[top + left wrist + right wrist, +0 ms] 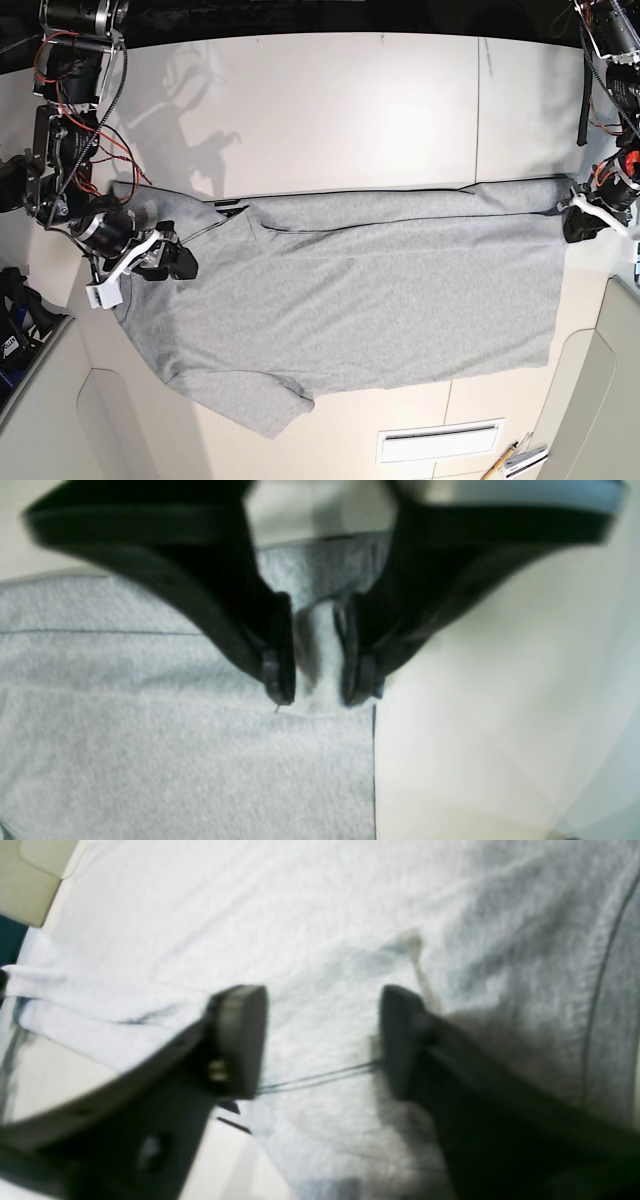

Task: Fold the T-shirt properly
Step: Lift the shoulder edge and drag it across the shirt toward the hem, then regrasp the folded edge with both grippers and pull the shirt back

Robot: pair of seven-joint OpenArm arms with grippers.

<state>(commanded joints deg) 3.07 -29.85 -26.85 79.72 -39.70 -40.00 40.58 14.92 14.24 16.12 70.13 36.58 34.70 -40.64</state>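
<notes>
While the left gripper (318, 700) is clamped on the T-shirt (380, 300) hem corner, the spread-open right gripper (320, 1040) should be closed on the shoulder before lifting evenly.

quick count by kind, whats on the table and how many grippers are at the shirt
T-shirt: 1, grey, partly folded
Grippers: 2, left gripper shut on the shirt's edge, right gripper open above the fabric
Pens or pencils: a small cluster at the table's bottom edge, too small to count
Total: 3 countable things
</notes>
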